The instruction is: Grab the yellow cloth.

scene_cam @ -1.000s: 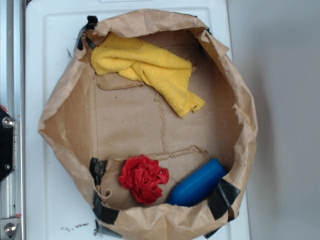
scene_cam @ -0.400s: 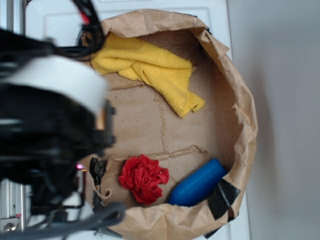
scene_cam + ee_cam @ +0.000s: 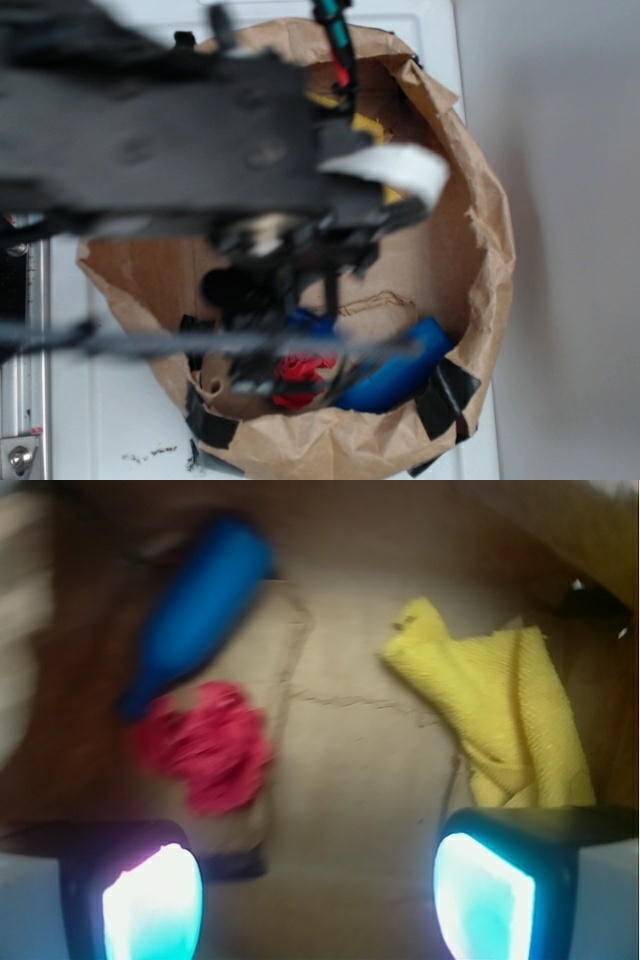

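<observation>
Pincer (image 3: pixel 318 905) seen from the wrist view: its two fingers (image 3: pixel 152 905) stand wide apart at the bottom corners of the picture, with nothing between them but bare brown paper. Just above the right-hand finger, and touching its upper edge in the picture, lies the yellow cloth (image 3: pixel 505 715), folded into a long heap. Its long axis runs from that finger up and to the left, ending in a pointed corner near the middle of the paper floor. The cloth therefore lies ahead of the pincer and off to one side, not centred between the fingers; by judgement, the pincer must shift toward that side before it comes down.

Farther out, on the opposite side, sit a red wad (image 3: pixel 205 742) and, touching it, a blue cylinder (image 3: pixel 195 600), both well apart from the cloth.

Exterior view: the blurred black arm (image 3: pixel 160 130) covers most of the paper bag (image 3: pixel 485 215), which stands on the white desk (image 3: pixel 100 400). Only a small yellow patch (image 3: pixel 368 126) shows past the arm here, and the pincer's opening cannot be read; the wrist view supplies both.
</observation>
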